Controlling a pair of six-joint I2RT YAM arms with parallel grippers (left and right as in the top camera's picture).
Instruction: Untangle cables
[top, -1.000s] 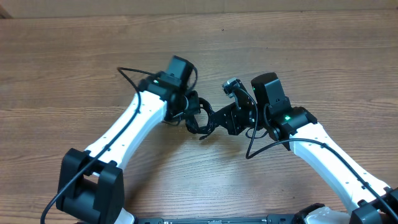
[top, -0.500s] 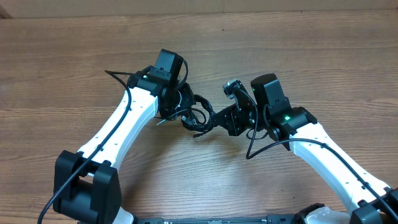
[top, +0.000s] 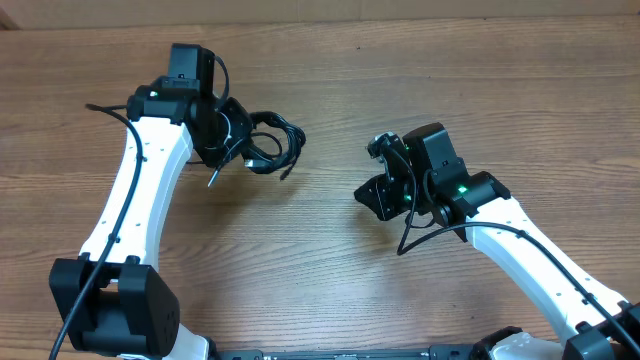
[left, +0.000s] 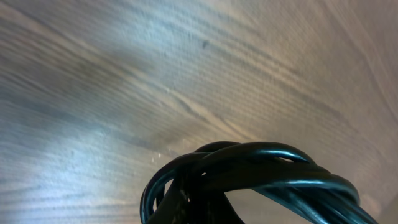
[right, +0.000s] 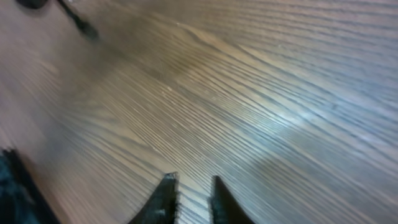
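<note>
Item 1, cables (top: 268, 140): we log 1 black bundle of overlapping loops at the far-left part of the table (top: 330, 290), with 2 plug ends (top: 214, 180) trailing out below it toward the near side. Whether the bundle rests on the wood or hangs just above it, we cannot tell. Item 2, left gripper (top: 228, 140): jaws fully closed, pinching the bundle at its left edge; the left wrist view is crossed in its lower part by thick loops right at the lens. Item 3, right gripper (top: 378, 192): jaws parted by a narrow gap and holding nothing, with only bare wood grain between and beyond the 2 fingertips. Relation of note: the bundle's long axis runs roughly left to right, its free loops reaching out from the left gripper toward the right arm. The bundle lies to the left of the right gripper and a little farther from the robot's base, well apart from it across open table. The left arm is the nearer, being on the bundle itself. We judge that any pulling apart calls for the right gripper to cross that gap and take an outer loop.
</note>
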